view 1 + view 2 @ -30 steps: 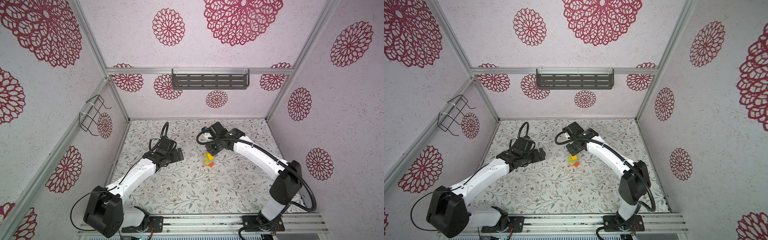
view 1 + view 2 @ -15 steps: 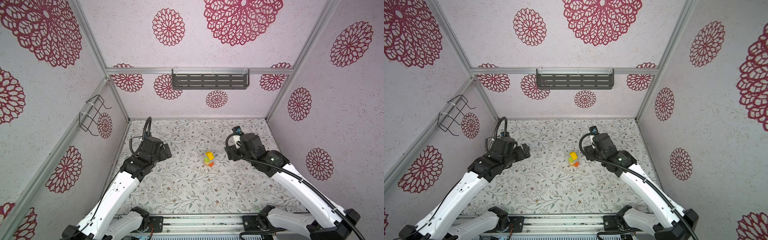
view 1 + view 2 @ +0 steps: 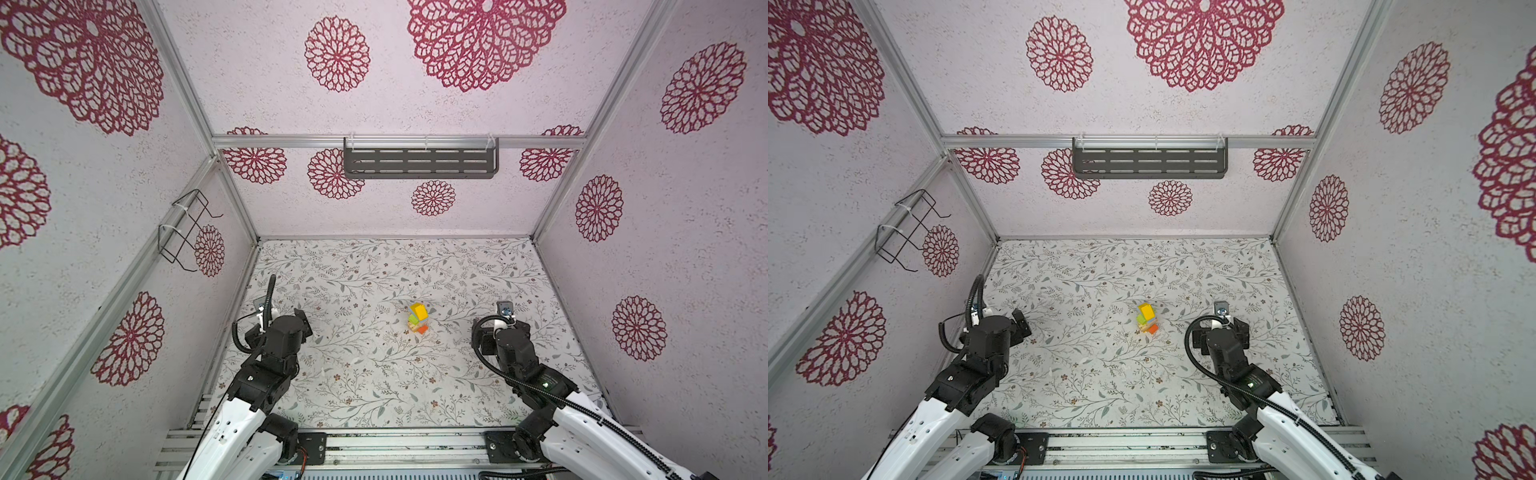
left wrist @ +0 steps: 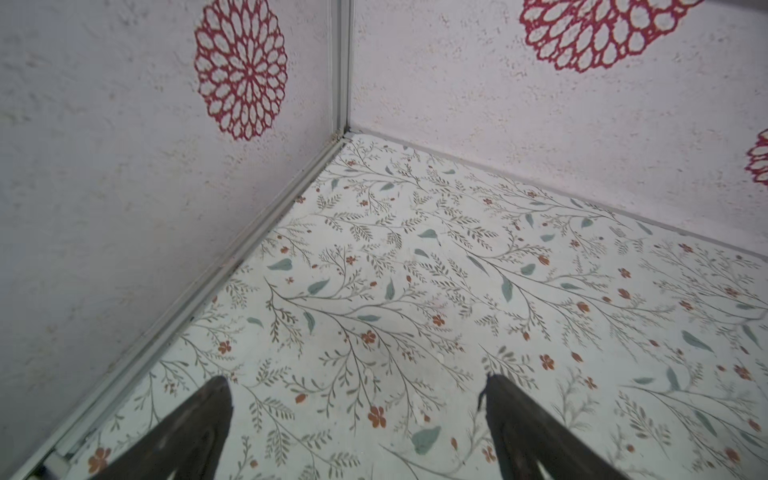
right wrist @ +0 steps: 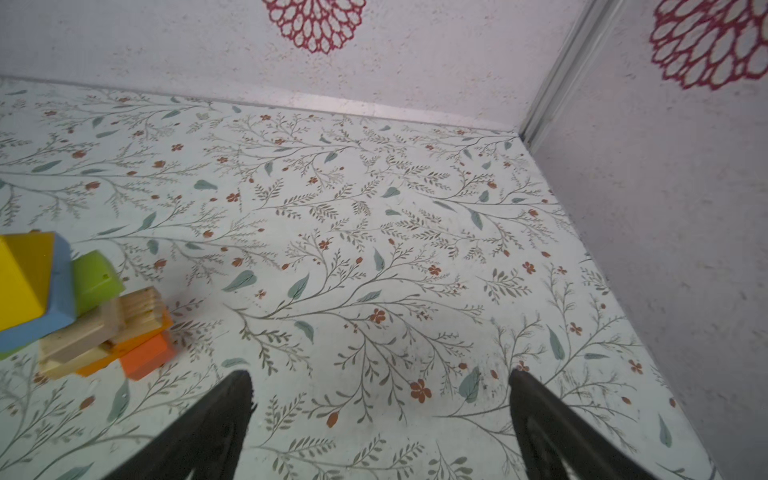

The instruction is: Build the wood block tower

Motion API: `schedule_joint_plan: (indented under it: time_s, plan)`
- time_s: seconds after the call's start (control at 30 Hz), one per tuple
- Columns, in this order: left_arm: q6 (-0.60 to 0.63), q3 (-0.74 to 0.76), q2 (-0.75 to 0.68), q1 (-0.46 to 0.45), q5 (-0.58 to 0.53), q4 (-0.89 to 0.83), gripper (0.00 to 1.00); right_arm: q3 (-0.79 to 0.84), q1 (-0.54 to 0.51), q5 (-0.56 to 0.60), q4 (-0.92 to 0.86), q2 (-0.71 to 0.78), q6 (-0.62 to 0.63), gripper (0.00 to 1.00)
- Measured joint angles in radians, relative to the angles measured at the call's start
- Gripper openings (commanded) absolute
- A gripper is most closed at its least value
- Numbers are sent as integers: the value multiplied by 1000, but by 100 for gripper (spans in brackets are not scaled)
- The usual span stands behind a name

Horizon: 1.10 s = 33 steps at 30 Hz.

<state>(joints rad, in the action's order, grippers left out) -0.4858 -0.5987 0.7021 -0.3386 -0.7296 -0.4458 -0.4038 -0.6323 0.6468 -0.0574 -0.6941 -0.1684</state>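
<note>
- Wood block tower (image 3: 417, 318): a small stack of painted and plain wood blocks is shown standing near the middle of the floral-patterned counter (image 3: 374, 386); it is seen in both top views (image 3: 1147, 318).
- Layers, as read in the right wrist view: a yellow block (image 5: 20, 278) is placed uppermost, over a light blue block (image 5: 62, 311), a green block (image 5: 97, 278), plain tan grooved pieces (image 5: 137, 305) and an orange block (image 5: 145, 357) at the base.
- Left fingers (image 4: 191, 436): spread wide, nothing held; bare counter by a wall corner is framed between them.
- Right fingers (image 5: 199, 436): spread wide, nothing held; the tower is left apart, off to one side.
</note>
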Motion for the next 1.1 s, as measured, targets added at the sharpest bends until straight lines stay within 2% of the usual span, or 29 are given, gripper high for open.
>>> schedule_joint_plan:
  time_s: [0.1,0.23,0.43,0.6,0.7,0.8,0.93,1.1]
  plan:
    - [56,6,93,92,10,108,97,66,3,92,171,-45,83,99]
    - [152,23,266,253,158,257,97,191,30,155,446,-141,205,99]
    - [281,114,476,349,311,568,97,347,161,159,869,-375,293,99]
    - [300,141,651,430,406,825,97,346,240,144,1214,-661,362,99]
    - [303,116,737,453,452,919,97,319,263,142,1419,-845,394,99]
    - [303,107,795,463,483,1025,97,285,291,121,1495,-921,395,99]
    - [307,136,824,468,532,1138,97,273,333,80,1535,-893,381,99]
    - [315,196,836,455,517,1254,97,346,395,-23,1609,-890,330,99]
